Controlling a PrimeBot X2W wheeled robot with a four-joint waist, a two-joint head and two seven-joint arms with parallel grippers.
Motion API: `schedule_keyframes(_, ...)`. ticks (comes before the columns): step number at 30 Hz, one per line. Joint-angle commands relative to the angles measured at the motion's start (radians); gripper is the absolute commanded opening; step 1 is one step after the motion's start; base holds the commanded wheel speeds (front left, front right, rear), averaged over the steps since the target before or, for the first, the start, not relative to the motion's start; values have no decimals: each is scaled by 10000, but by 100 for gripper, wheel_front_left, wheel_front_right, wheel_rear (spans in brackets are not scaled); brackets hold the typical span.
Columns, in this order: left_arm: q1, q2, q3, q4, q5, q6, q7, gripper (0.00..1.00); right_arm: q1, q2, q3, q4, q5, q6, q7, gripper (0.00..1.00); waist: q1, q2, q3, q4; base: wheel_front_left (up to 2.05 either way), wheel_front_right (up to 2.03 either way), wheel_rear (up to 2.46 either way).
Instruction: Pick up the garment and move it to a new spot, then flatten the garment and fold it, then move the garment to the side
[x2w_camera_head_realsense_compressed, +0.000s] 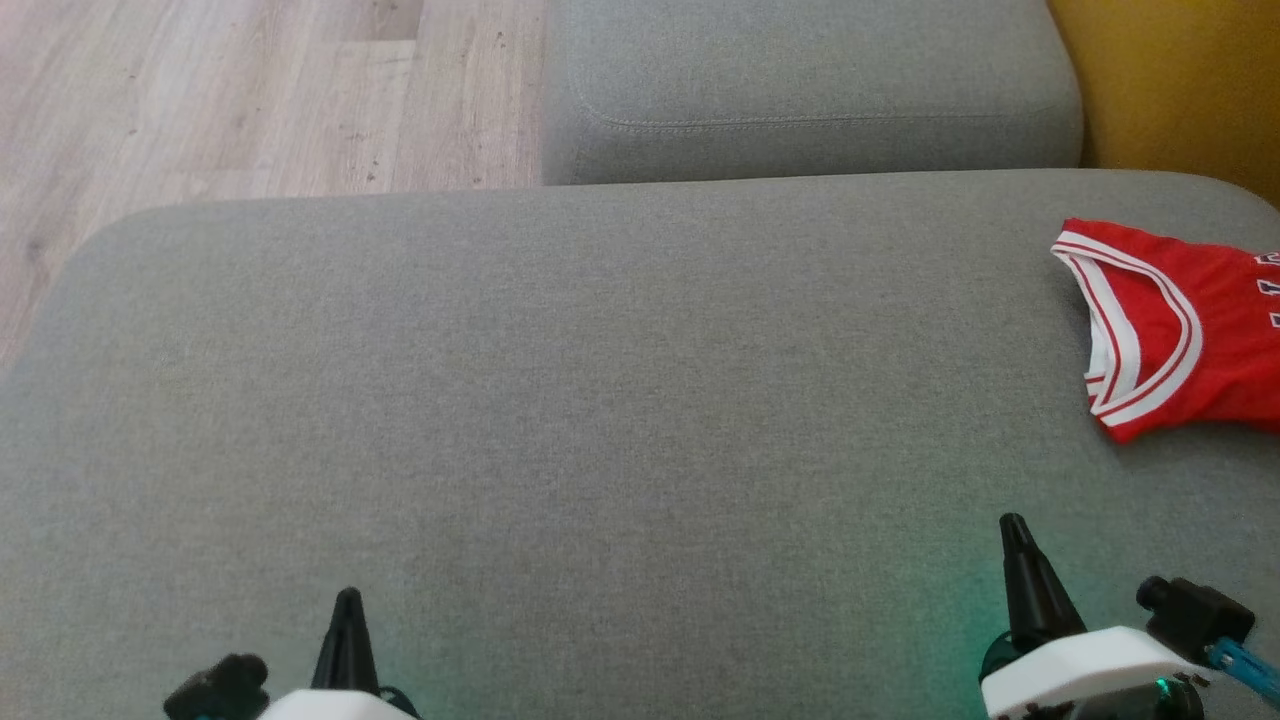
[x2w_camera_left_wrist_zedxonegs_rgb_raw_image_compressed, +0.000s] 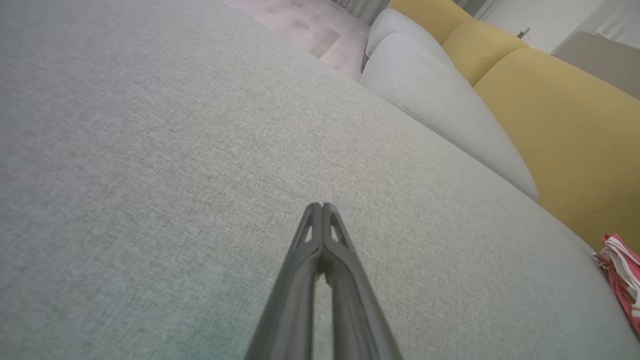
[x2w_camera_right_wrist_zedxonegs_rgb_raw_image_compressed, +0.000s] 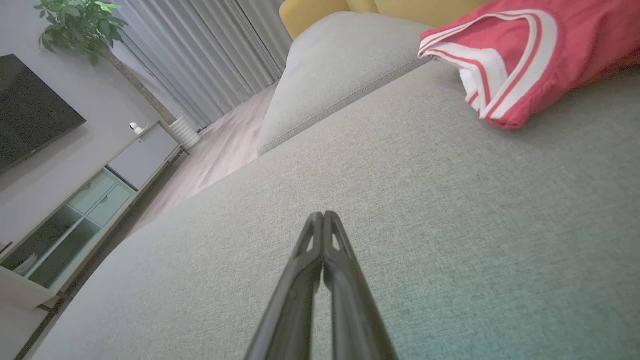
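Head view: garment lies at the right edge of the grey seat, partly cut off by the frame. Its white-banded opening faces left and the body runs off right, so the long axis is probably left–right; full length not visible. Left tool and right tool sit at the near edge, fingers pressed together, empty, well apart from the garment.

Left wrist view: fingers together over bare seat, garment at far right.

Right wrist view: fingers together, garment ahead to the right, layered. Judged light, limp, not fragile. Best hold: pinch the thicker banded rim.
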Motion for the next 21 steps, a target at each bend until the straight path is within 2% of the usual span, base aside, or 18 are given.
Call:
schedule_keyframes(1,-565,3,399,-257,-218,-97,85,0,-600,-170,-51,-307,366,-2,46,0,0,0,5,-8,0,0,0)
schedule_keyframes(21,-854,-319,1342,-209,-1788,-743,643,0,-928,-227,-279,-290,2691,-3,369,0,0,0,62,-98,0,0,0)
